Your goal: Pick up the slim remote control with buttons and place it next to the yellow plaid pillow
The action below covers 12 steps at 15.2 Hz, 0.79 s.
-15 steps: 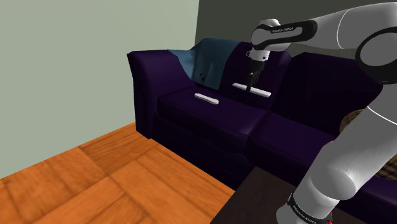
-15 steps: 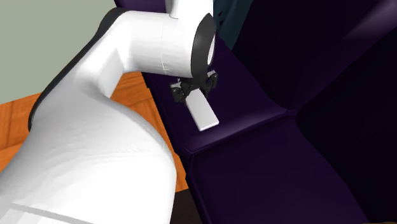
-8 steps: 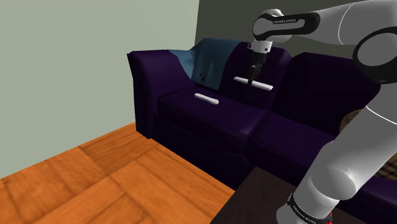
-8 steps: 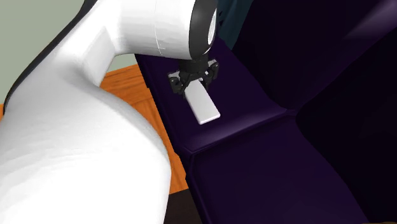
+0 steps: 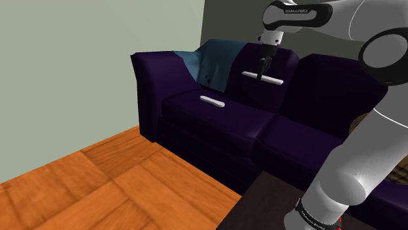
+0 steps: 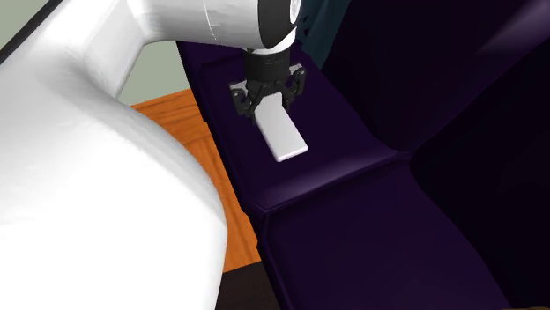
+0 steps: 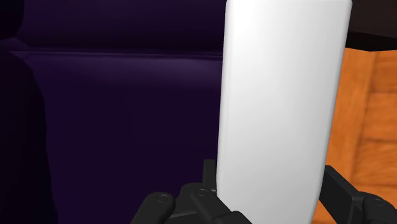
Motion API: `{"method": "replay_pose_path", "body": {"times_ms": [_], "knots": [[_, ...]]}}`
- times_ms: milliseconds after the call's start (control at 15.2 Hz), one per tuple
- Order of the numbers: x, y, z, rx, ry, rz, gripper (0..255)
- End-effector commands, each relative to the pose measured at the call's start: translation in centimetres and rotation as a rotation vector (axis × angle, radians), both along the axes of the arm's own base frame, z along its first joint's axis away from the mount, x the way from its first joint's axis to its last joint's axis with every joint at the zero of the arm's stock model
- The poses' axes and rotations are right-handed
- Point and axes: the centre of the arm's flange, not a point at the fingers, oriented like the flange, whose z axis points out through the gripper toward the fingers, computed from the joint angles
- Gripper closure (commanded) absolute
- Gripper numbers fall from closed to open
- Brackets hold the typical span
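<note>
Remote point(image 5: 274, 81) pinched in my tool point(image 5: 263, 70) hangs above the sofa point(image 5: 216, 121) seat's front part, clear for carrying toward the pillow point(image 5: 361, 124).

White arm point(image 5: 356, 163) high and outstretched, black claw point(image 5: 263, 69) downward at its end, fingers point(image 7: 347, 198) tight around a white remote point(image 6: 284, 139).

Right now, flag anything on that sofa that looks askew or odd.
Nothing damaged or spilled. The blue cloth lies crooked over the sofa back, and the gripper holds a white remote clear of the seat.
</note>
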Motion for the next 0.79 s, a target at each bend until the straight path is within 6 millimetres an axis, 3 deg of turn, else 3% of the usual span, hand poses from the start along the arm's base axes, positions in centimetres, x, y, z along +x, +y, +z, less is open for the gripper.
{"method": "replay_pose_path", "body": {"times_ms": [0, 132, 726], "knots": [[0.0, 0.1, 1.1, 0.000, 0.000, 0.000, 255], [0.0, 0.1, 1.7, 0.000, 0.000, 0.000, 255], [-10.8, -5.0, 1.8, 0.000, 0.000, 0.000, 255]]}}
